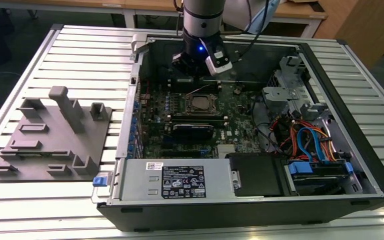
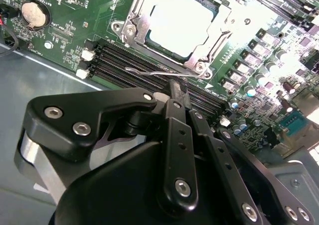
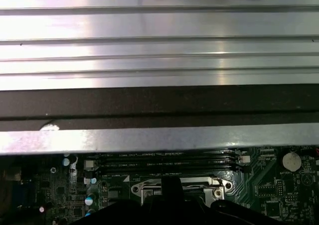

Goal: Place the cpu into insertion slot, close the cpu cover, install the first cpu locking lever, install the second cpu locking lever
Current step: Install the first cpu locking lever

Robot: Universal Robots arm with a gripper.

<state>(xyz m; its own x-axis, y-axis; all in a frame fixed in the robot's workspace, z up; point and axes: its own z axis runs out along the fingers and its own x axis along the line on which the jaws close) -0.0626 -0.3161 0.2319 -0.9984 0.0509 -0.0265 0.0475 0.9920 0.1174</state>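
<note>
The cpu [image 2: 184, 21] lies flat in the insertion slot [image 1: 202, 102], its silvery top bright. The cpu cover [image 2: 137, 26] is down over it, framing the chip. A thin wire locking lever [image 2: 149, 72] runs along the socket's edge beside the memory slots, with its hooked end free. My gripper [image 2: 175, 88] hangs over that edge, fingers shut together, with the tip just beside the lever wire. Whether the tip touches the wire is unclear. In the exterior view the gripper [image 1: 192, 70] is inside the case just behind the socket. In the first wrist view the gripper [image 3: 172, 185] shows dark in front of the socket.
The open computer case [image 1: 352, 125] lies on a slatted metal table. Long black memory slots [image 2: 124, 60] flank the socket, and a coin battery [image 2: 34, 13] sits nearby. A black card [image 1: 193, 131], the power supply [image 1: 178, 180] and cabled drive bays [image 1: 312, 145] crowd the case. A grey fixture block [image 1: 52, 135] stands outside.
</note>
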